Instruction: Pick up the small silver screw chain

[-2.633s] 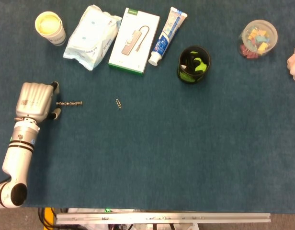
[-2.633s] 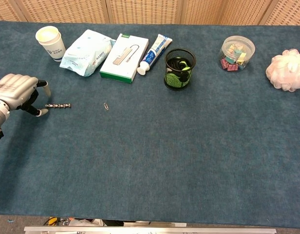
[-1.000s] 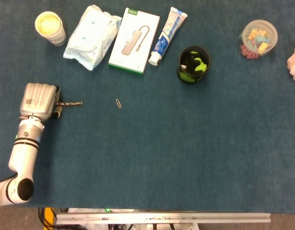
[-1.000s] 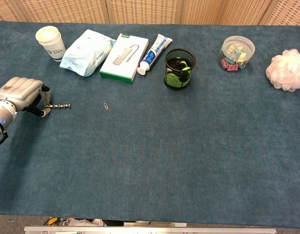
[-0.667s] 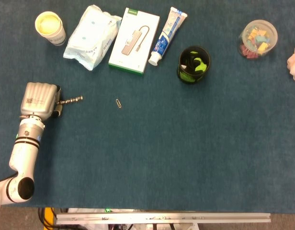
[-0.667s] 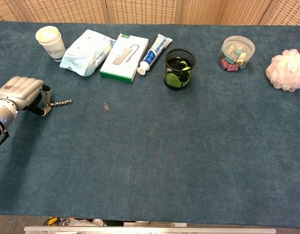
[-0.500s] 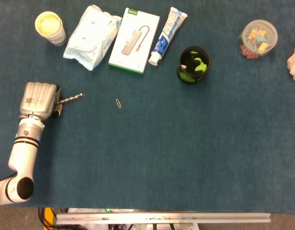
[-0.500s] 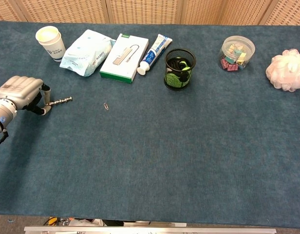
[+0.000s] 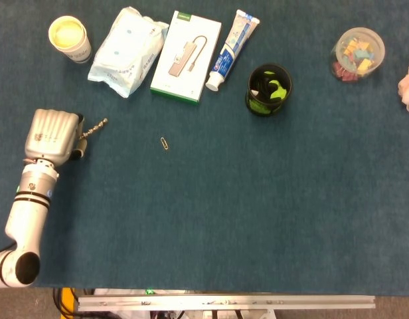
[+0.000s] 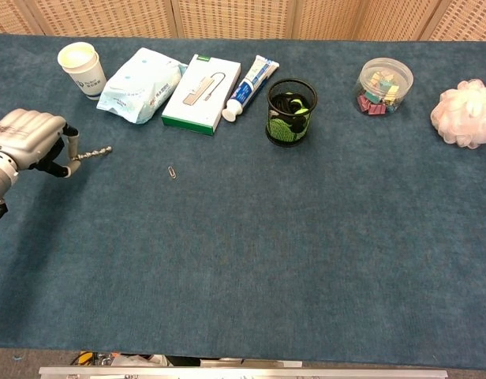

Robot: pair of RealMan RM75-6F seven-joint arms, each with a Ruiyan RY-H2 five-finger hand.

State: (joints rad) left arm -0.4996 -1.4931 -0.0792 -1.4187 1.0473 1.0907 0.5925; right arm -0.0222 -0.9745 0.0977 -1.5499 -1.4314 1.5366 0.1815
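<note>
The small silver screw chain (image 9: 94,127) (image 10: 94,153) sticks out to the right of my left hand (image 9: 53,135) (image 10: 26,139), tilted up off the blue cloth. My left hand pinches its near end at the table's left side. The chain's free end points up and to the right. My right hand appears in neither view.
A paper clip (image 9: 164,143) lies right of the chain. Along the back stand a paper cup (image 9: 69,37), a wipes pack (image 9: 127,50), a white box (image 9: 186,56), a toothpaste tube (image 9: 232,48), a mesh cup (image 9: 269,89), a clip jar (image 9: 357,53) and a pink puff (image 10: 467,112).
My left hand closed on the chain's end and lifted it; the chain went from lying flat on the cloth to tilting upward, and hand and chain have risen.
</note>
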